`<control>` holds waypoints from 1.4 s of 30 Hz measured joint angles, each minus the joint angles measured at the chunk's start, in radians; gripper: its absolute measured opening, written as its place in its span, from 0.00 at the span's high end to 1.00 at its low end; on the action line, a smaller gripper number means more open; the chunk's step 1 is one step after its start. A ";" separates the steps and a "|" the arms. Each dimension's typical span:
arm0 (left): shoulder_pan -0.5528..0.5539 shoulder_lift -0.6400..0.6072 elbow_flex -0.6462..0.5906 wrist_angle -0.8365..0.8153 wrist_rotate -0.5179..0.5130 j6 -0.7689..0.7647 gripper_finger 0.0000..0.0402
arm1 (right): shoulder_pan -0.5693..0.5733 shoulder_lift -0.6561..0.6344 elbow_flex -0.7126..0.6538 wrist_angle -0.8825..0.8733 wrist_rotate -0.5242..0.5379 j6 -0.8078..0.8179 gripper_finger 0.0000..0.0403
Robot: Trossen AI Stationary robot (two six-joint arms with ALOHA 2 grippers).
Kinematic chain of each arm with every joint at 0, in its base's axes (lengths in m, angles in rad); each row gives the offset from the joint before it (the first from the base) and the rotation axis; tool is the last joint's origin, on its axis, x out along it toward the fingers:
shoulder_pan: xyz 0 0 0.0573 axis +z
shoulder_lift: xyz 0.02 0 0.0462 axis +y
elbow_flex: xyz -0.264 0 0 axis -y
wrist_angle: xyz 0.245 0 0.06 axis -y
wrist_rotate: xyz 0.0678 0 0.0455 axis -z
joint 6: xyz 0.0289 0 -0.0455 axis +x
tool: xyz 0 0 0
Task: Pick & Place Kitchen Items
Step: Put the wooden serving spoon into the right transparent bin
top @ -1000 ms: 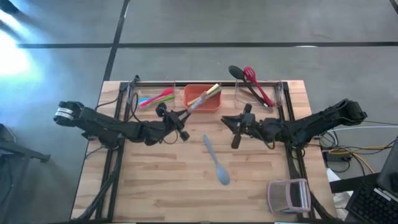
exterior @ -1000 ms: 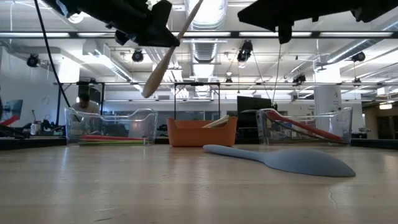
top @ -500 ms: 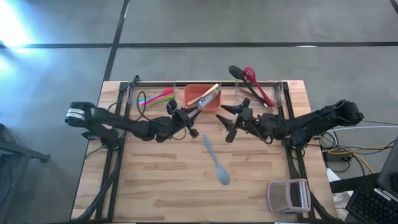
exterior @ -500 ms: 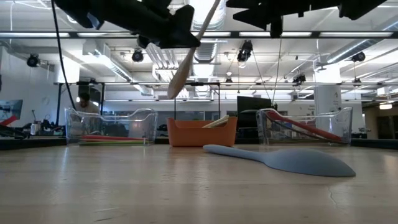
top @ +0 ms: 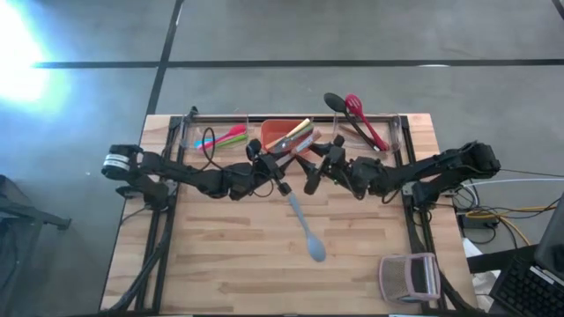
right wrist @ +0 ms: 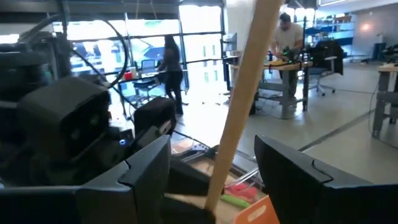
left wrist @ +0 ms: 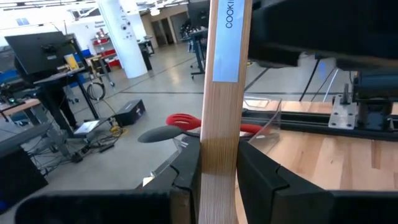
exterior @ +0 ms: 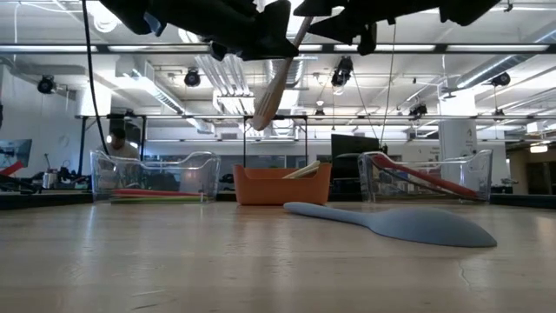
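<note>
A pale wooden utensil [exterior: 271, 87] hangs tilted above the table's middle, its rounded end lowest, with my left gripper [top: 275, 165] shut on its handle. My right gripper [right wrist: 221, 167] faces it from the table's right, open wide. The wooden handle [right wrist: 245, 93] passes between its fingers, touching neither. A blue-grey spoon [top: 306, 224] lies flat on the table below and nearer. The orange bin [top: 280, 141] at the far edge holds another wooden utensil [exterior: 301, 169]. My left gripper pinches the wooden utensil's flat handle [left wrist: 217, 163] between its two fingers [left wrist: 186, 177]. The fingers come level from the table's left and lie across the handle. The utensil is lifted clear of the table and slants, with its rounded end [exterior: 261, 117] hanging below the gripper.
A clear bin [top: 220, 138] at the far left holds pink and green utensils. Another clear bin [top: 388, 123] at the far right holds a black spoon and a red spatula. A small grey container [top: 408, 277] stands at the near right corner. People work in the room beyond.
My left gripper has carried the wooden utensil toward the table's right, up to the middle. My right gripper has moved toward the table's left to meet it and has opened wide, so its fingers now stand on either side of the handle.
</note>
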 joint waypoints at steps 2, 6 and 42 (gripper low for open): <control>0.000 0.001 0.002 -0.001 0.005 0.000 0.81 | -0.010 0.013 0.015 -0.001 0.000 0.003 0.44; 0.000 0.001 0.002 0.001 0.005 0.000 0.81 | -0.030 0.028 0.044 -0.004 0.037 0.005 0.47; -0.003 -0.047 0.001 -0.216 0.060 -0.142 0.65 | -0.049 -0.200 0.060 -0.441 0.052 -0.058 0.96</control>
